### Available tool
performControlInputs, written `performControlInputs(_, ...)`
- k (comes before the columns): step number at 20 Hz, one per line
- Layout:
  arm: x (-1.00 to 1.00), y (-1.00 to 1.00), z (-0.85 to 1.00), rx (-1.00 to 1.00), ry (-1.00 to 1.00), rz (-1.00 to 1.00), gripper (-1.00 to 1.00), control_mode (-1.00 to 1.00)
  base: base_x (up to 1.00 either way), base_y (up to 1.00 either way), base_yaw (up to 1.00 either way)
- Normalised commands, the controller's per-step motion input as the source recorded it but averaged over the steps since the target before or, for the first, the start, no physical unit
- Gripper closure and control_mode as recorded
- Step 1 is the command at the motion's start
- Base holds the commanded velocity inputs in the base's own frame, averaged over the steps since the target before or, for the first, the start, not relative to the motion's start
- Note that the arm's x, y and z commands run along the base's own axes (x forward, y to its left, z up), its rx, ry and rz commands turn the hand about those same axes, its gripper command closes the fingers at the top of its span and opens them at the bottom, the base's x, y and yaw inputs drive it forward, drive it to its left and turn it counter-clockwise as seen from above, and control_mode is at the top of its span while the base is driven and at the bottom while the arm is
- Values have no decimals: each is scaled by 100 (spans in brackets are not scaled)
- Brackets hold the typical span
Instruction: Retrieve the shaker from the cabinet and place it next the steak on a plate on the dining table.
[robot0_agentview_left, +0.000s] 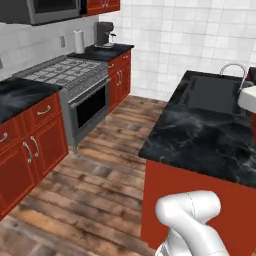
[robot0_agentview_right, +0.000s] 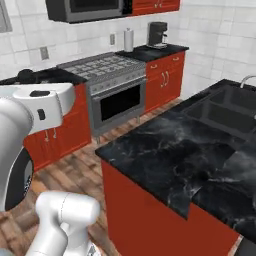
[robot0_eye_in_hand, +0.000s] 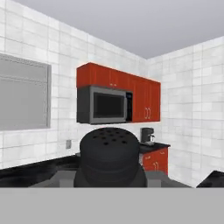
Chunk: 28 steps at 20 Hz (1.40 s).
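The shaker (robot0_eye_in_hand: 109, 148), a black cylinder with a perforated domed top, stands upright at the bottom centre of the hand view. My gripper (robot0_eye_in_hand: 109, 179) is shut on it, with its lower body hidden between the fingers. It is held high in the room, facing the wall with the microwave. The dining table (robot0_agentview_left: 200, 140) is the black marble island with a red base, also seen in the right base view (robot0_agentview_right: 165, 165), and it has a sink at its far end. Red wall cupboards (robot0_eye_in_hand: 146, 103) hang right of the microwave. The plate and the steak are out of view.
A stove with oven (robot0_agentview_left: 75, 80) stands across the wooden floor aisle (robot0_agentview_left: 100, 170). Beyond it a coffee machine (robot0_agentview_left: 104, 34) and a paper-towel roll (robot0_agentview_left: 78, 41) sit on the black counter. Red drawers (robot0_agentview_left: 30, 145) line the left. A microwave (robot0_eye_in_hand: 107, 106) hangs above the stove.
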Motion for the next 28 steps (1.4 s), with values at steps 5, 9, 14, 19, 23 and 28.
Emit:
performControlInputs(5,0,0,0,0,0,0,100,100,0,0,-92)
performControlInputs(9,0,0,0,0,0,0,100,100,-9,-14,-86)
performControlInputs(14,0,0,0,0,0,0,100,100,-5,-75,-39)
performControlInputs(19,0,0,0,0,0,0,100,100,0,-100,1)
performControlInputs(23,0,0,0,0,0,0,100,100,0,-100,17)
performControlInputs(28,0,0,0,0,0,0,100,100,0,-100,28)
